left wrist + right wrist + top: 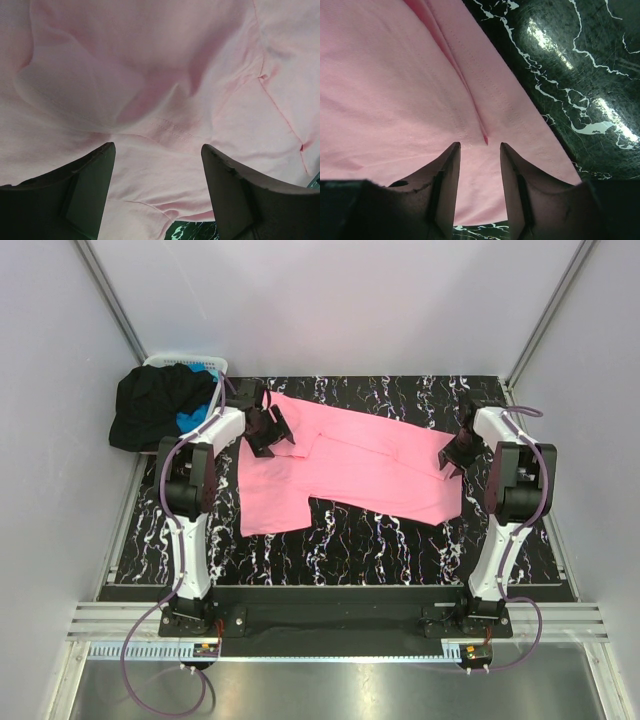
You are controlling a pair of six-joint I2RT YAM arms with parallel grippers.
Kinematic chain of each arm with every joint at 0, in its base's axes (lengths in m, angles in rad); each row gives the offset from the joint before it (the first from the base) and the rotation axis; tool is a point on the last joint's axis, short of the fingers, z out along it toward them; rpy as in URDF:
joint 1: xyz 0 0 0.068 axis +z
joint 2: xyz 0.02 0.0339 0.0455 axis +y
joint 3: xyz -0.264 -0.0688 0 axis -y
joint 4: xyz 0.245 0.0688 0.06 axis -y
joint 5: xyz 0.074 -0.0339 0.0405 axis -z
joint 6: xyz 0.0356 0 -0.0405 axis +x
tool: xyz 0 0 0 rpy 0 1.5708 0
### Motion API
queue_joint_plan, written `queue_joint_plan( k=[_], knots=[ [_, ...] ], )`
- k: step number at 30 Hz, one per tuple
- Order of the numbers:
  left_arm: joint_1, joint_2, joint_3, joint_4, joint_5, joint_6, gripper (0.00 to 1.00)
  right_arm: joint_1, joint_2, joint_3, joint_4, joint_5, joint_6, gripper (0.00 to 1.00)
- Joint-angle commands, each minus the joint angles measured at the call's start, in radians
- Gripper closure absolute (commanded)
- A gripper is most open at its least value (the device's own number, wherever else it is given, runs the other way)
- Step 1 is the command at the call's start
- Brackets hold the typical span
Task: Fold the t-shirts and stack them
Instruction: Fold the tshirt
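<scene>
The pink t-shirt (350,465) lies creased across the marbled worktop (380,540). The black t-shirt (150,405) and blue t-shirt (190,421) are heaped on the basket (185,364) at the far left corner. The left pincer (268,430) hovers wide open over wrinkled pink cloth, gripping nothing. The right pincer (451,455), half open, straddles a hem ridge without pinching it. Closing there may catch only one layer and skew the fold. No writing is legible.

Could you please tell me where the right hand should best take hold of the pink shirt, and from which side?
Probably the stitched hem at the pink shirt's right end, approached from above on the table's right side. The cloth lies flat in a doubled fold whose crease runs to the edge, with bare table alongside, and the open right hand is over that crease.
</scene>
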Motion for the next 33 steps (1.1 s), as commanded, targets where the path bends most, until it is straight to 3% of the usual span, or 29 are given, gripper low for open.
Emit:
queue_joint_plan(
  k=[1,6,10,16,20,33],
  knots=[
    [0.003,-0.002,0.052,-0.002,0.003,-0.004,0.26,-0.006,0.009,0.015,-0.018,-0.007,0.013,0.56],
    [0.003,-0.001,0.058,-0.006,0.001,-0.007,0.26,-0.010,0.027,0.017,-0.017,-0.028,0.004,0.59],
    [0.003,0.004,0.064,-0.016,-0.008,-0.012,0.26,-0.011,0.041,0.020,-0.014,-0.047,-0.001,0.69],
    [0.003,0.015,0.083,-0.026,-0.017,-0.013,0.26,-0.017,0.058,0.035,-0.012,-0.054,-0.007,0.73],
    [0.003,0.024,0.095,-0.033,-0.019,-0.018,0.26,-0.023,0.064,0.046,-0.018,-0.050,-0.013,1.00],
    [-0.002,0.038,0.104,-0.037,-0.023,-0.028,0.26,-0.026,0.053,0.121,-0.087,0.087,-0.030,1.00]
  ],
)
